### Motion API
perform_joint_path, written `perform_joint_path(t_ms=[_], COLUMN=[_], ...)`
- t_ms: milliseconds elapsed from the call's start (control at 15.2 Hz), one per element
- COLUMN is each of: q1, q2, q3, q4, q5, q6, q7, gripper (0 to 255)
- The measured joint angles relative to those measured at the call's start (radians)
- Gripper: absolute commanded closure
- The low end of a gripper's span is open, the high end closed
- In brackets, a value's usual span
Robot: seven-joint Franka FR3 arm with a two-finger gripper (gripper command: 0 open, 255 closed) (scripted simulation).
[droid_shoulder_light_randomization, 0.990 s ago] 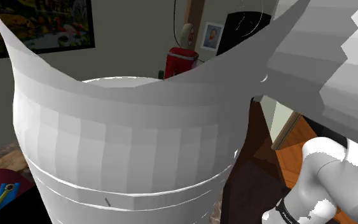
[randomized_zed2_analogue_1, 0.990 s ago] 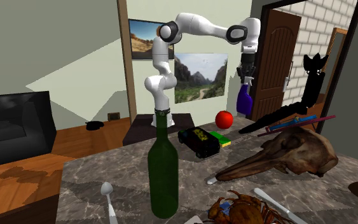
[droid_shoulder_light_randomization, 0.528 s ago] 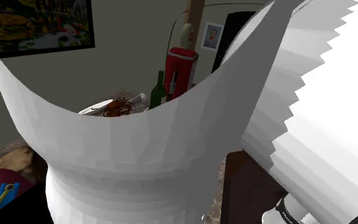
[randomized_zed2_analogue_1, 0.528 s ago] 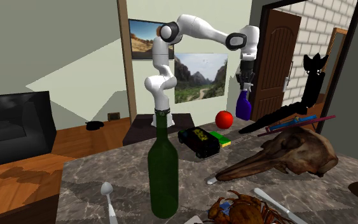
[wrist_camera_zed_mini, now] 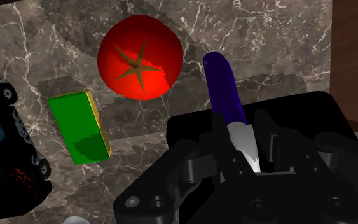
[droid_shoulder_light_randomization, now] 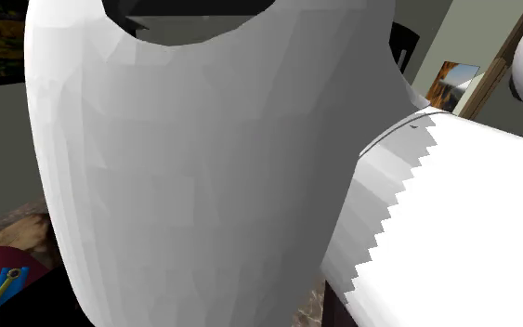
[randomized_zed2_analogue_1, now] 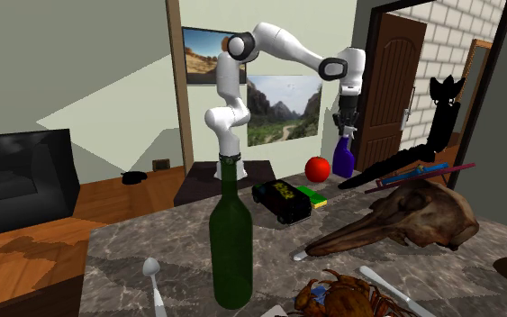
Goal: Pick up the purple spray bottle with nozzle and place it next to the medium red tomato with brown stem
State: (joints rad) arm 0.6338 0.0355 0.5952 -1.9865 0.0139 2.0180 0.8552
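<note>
Sinking lower, the gripper (randomized_zed2_analogue_1: 344, 129), clamped on the purple spray bottle (randomized_zed2_analogue_1: 342, 158), brought it just beside the tomato (randomized_zed2_analogue_1: 315, 168), on the second exterior view's right; release seemed due.

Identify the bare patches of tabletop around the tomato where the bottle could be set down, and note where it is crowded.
Bare marble table lies between the tomato and the marble's edge, below the purple spray bottle clasped in the hand. A narrower strip separates tomato and green block. The block and black toy car crowd the tomato's other side.
</note>
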Motion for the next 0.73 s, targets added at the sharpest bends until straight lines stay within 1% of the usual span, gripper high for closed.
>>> perform_joint_path(t_ms=[198,594,660,726], q1=[0.002,0.003,0.003,0.003], q2=[0.011,0.015,0.015,0.015], q3=[0.001,0.002,0.002,0.001], q4=[-0.023,-0.027,-0.027,-0.027], q5=[-0.007,-0.009,-0.009,-0.009], q6=[0.032,0.040,0.040,0.040], q7=[0.006,0.008,0.008,0.008], gripper=[255,255,0,0])
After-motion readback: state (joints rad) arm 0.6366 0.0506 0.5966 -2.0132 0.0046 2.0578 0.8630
